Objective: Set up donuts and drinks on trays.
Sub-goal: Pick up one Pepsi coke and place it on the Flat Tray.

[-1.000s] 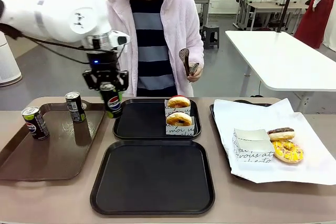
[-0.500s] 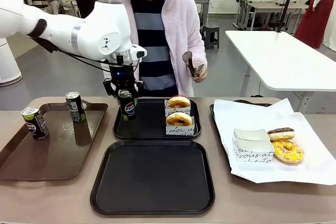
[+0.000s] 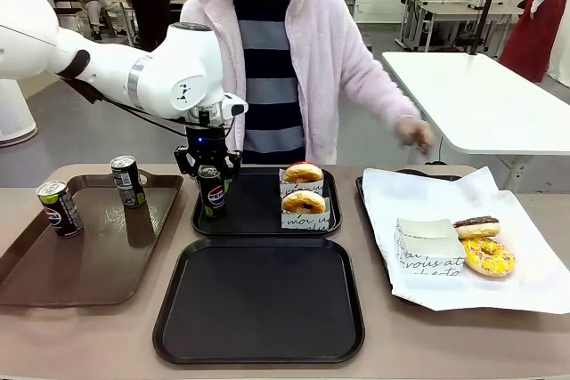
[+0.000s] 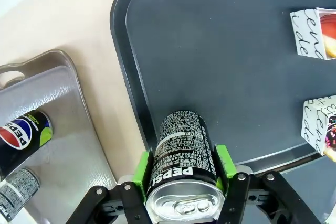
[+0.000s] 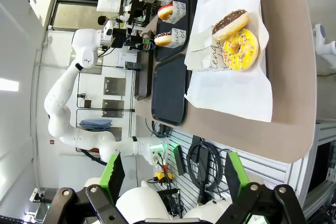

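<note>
My left gripper is shut on the top of a black Pepsi can. The can stands upright at the left end of the far black tray. In the left wrist view the green pads clamp the can just inside the tray's rim. Two donuts in white sleeves sit on that tray's right side. The near black tray holds nothing. My right gripper hangs open off the table with nothing between its fingers.
A brown tray on the left holds two more cans. On the right, white paper carries a chocolate donut, a yellow donut and a white sleeve. The person's hand hovers behind the paper.
My left gripper carried the can right from beside the brown tray and down onto the far black tray. The person's hand swung right toward the paper.
</note>
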